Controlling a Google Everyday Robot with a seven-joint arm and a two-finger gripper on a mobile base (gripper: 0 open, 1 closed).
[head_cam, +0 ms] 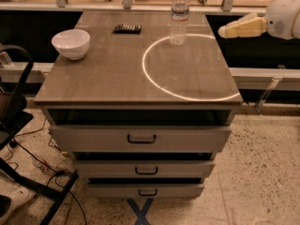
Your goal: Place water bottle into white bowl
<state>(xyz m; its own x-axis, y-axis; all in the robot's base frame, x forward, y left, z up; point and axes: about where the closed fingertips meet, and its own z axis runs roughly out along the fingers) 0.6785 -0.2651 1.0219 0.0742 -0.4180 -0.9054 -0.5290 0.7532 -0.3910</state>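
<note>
The water bottle [179,18], clear ribbed plastic with a white cap and a pale label band, stands upright at the back of the table top [117,74], on the edge of a bright ring of light [154,81]. The white bowl [71,43] sits empty near the table's left edge, far from the bottle. My gripper [225,31], cream-coloured on a white wrist, hangs beyond the table's right back corner, pointing left toward the bottle at about label height, a hand's width away from it. It holds nothing.
A flat dark rectangular object [126,28] lies at the back between bowl and bottle. Three drawers [140,138] stand slightly open below the top. A black chair frame [14,111] and cables [42,163] are at the left. A counter rail [140,6] runs behind.
</note>
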